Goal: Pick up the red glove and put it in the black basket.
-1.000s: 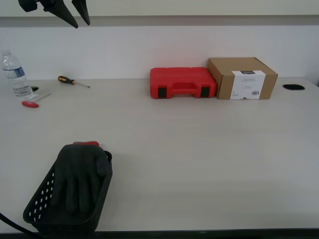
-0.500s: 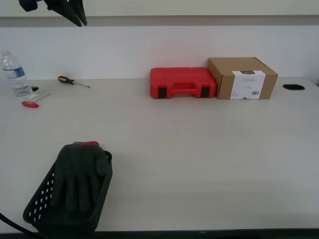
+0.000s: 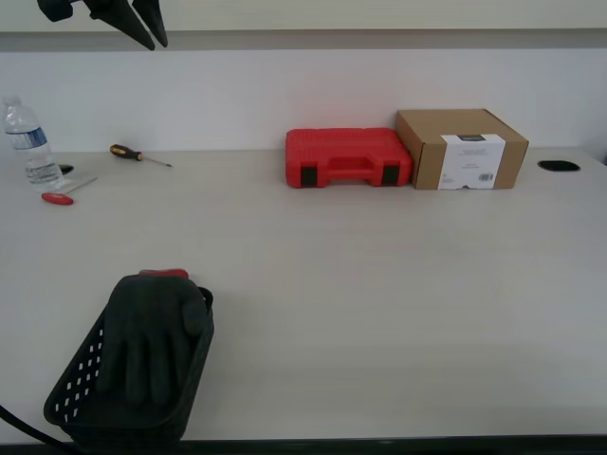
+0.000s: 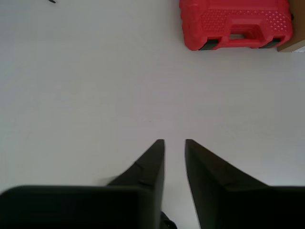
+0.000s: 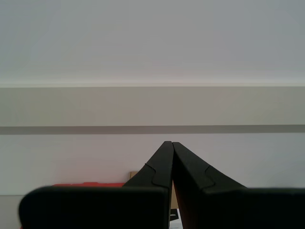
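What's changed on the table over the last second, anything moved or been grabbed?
Only the gripper at the top of the exterior view's left moved: it closed its jaws, then opened them a little, and holds nothing. The dark glove with the red knit cuff lies in the black perforated plastic basket as before; the red plastic tool case and brown cardboard box stayed put.

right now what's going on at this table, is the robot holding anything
Nothing is being held. The red glove already lies in the black basket, near the exterior view's lower left, its red cuff poking over the far rim. A gripper hangs high in that view's upper left, well clear of the table. My first gripper looks down on bare table with its jaws slightly apart and empty. My second gripper has its jaws closed on nothing, aimed at the wall. The red tool case and cardboard box sit untouched.
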